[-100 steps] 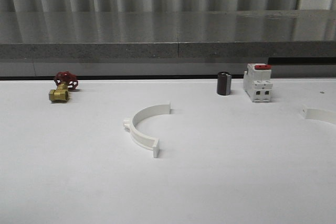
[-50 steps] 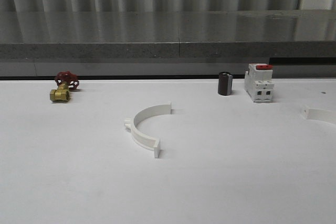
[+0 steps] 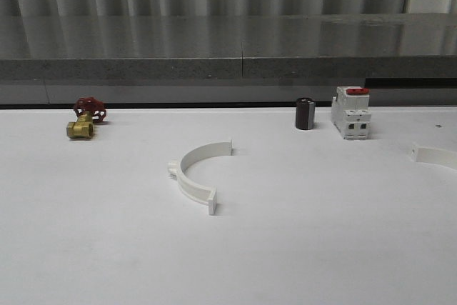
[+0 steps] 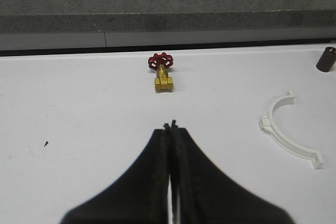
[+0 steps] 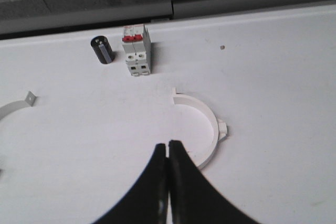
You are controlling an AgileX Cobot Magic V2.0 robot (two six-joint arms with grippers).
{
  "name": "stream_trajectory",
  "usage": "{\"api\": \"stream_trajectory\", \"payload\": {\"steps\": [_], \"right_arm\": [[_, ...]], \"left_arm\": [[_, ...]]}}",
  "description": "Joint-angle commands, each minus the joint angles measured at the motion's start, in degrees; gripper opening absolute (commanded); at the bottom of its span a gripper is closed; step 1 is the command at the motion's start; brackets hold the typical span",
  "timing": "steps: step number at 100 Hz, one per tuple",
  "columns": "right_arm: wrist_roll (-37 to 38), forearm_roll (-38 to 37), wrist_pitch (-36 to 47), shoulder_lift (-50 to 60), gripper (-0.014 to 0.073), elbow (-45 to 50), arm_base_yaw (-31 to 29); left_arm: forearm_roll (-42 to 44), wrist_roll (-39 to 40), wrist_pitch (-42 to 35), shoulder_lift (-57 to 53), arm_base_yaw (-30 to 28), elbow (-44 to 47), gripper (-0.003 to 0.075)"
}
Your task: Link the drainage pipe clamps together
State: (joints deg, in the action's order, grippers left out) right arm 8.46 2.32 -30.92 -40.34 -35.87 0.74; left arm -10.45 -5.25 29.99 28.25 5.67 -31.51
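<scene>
One clamp (image 3: 195, 174) lies flat near the middle of the white tabletop (image 3: 107, 233), its arc opening toward the right, a small tab on its outer curve and its two ends free; the other clamp (image 3: 433, 155) lies at the right edge of the front view, well apart from the first, cut off by the frame; in the right wrist view this second clamp (image 5: 203, 129) lies flat just beyond the fingertips, touching nothing, with one end of the first clamp (image 5: 14, 107) off to the side; the left wrist view shows the first clamp (image 4: 288, 135) off to one side of the fingers.

The left end effector (image 4: 170, 126) is pressed together, holding nothing, above bare tabletop; the right end effector (image 5: 168, 144) is likewise pressed together and empty.

At the back stand a breaker (image 3: 350, 112) with a red top and, just beside it, a dark cylinder (image 3: 305, 113); a brass valve (image 3: 85, 120) with a red handwheel lies at the far left.
</scene>
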Motion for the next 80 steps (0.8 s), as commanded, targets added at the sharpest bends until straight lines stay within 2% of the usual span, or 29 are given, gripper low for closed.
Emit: {"api": "stream_trajectory", "payload": {"steps": [1, 3, 9, 10, 12, 14, 16, 17, 18, 25, 30, 40, 50, 70, 80], "right_arm": [[-0.35, 0.59, 2.25, -4.2, -0.0018, -2.83, 0.02], [-0.35, 0.85, 1.96, -4.96, 0.001, -2.83, 0.04], [-0.35, 1.42, 0.8, -6.78, 0.019, -2.83, 0.04], [-0.35, 1.42, 0.5, -6.98, 0.019, -2.83, 0.04], [-0.35, 1.42, 0.27, -7.48, 0.0272, -2.83, 0.04], [-0.35, 1.42, 0.17, -7.86, 0.0312, -2.83, 0.04], [-0.35, 1.42, 0.17, -8.27, 0.0389, -2.83, 0.04], [-0.35, 1.42, 0.17, -8.41, 0.0389, -2.83, 0.04], [-0.35, 1.42, 0.17, -8.64, 0.044, -2.83, 0.04], [-0.35, 1.42, 0.6, -9.5, 0.056, -2.83, 0.04], [-0.35, 1.42, 1.11, -9.8, 0.0595, -2.83, 0.04], [0.43, 1.5, 1.3, -10.14, 0.0596, -3.4, 0.04], [1.14, 1.43, -2.26, -13.3, 0.0596, -6.97, -0.02], [0.47, 0.19, -7.99, -27.43, 0.0596, -17.14, -3.33], [-2.37, 0.19, -10.99, -34.89, 0.0596, -21.52, -5.74]], "left_arm": [[-0.46, -0.14, -4.55, 0.3, -0.1, -1.52, -0.002], [-0.46, -0.14, -4.55, 0.3, -0.1, -1.52, -0.002], [-0.46, -0.14, -4.55, 0.3, -0.1, -1.52, -0.002], [-0.46, -0.14, -4.55, 0.3, -0.1, -1.52, -0.002], [-0.46, -0.14, -4.55, 0.3, -0.1, -1.52, -0.002], [-0.46, -0.14, -4.55, 0.3, -0.1, -1.52, -0.002], [-0.46, -0.14, -4.55, 0.3, -0.1, -1.52, -0.002], [-0.46, -0.14, -4.55, 0.3, -0.1, -1.52, -0.002], [-0.46, -0.14, -4.55, 0.3, -0.1, -1.52, -0.002], [-0.46, -0.14, -4.55, 0.3, -0.1, -1.52, -0.002], [-0.46, -0.14, -4.55, 0.3, -0.1, -1.52, -0.002], [-0.46, -0.14, -4.55, 0.3, -0.1, -1.52, -0.002], [-0.46, -0.14, -4.55, 0.3, -0.1, -1.52, -0.002], [-0.46, -0.14, -4.55, 0.3, -0.1, -1.52, -0.002], [-0.46, -0.14, -4.55, 0.3, -0.1, -1.52, -0.002]]}}
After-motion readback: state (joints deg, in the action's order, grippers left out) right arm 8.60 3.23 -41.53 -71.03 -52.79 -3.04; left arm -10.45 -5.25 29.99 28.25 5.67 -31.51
